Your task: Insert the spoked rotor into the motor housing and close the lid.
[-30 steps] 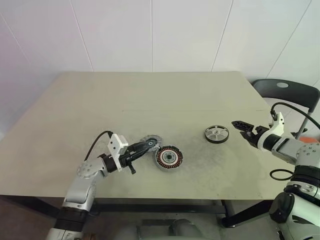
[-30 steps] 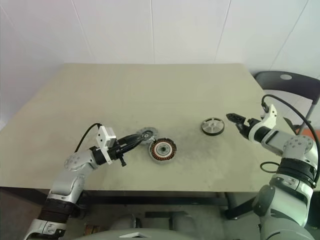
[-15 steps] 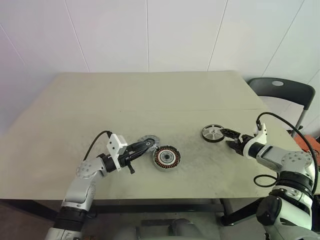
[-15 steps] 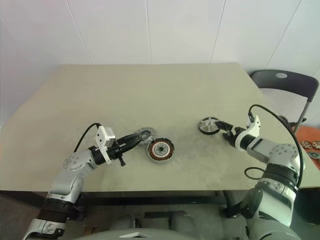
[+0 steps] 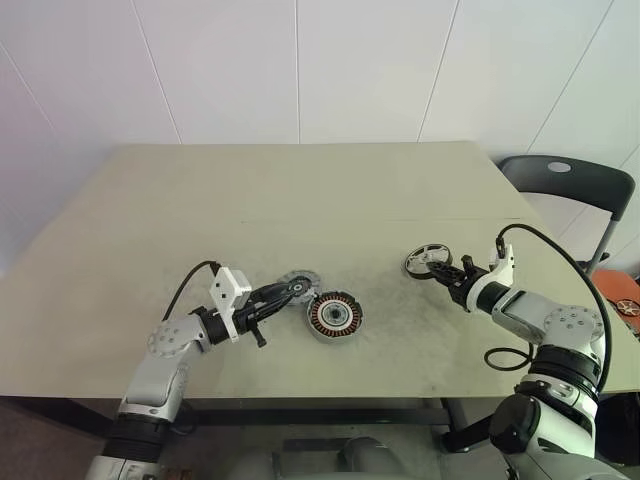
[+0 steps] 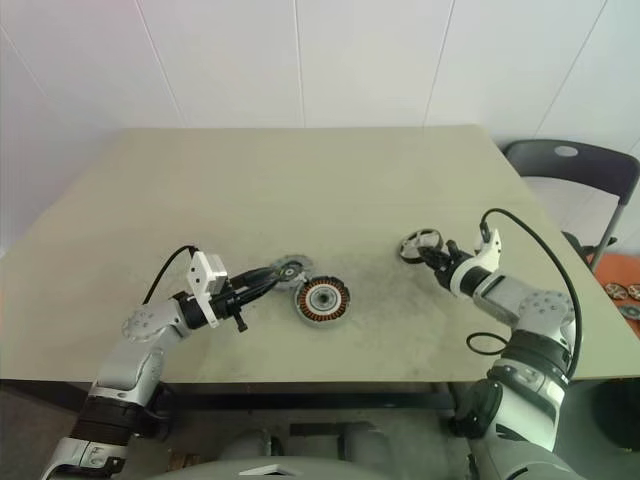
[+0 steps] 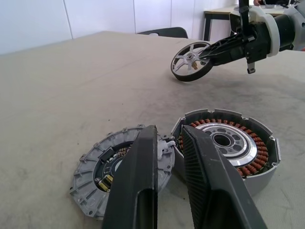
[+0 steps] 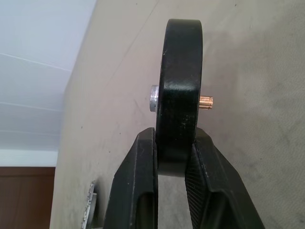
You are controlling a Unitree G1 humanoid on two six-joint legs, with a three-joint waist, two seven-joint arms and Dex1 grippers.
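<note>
— What sort of place was it?
— It looked like a lab or test room: a plain beige table (image 5: 300, 190) stood against bare white panelled walls (image 5: 300, 70), with a black folding chair (image 5: 565, 185) pushed to one side.
— Anything that pointed to a workshop?
— Only motor parts lay on the table, and a second table (image 7: 221, 12) stood in the background, nothing homely anywhere
</note>
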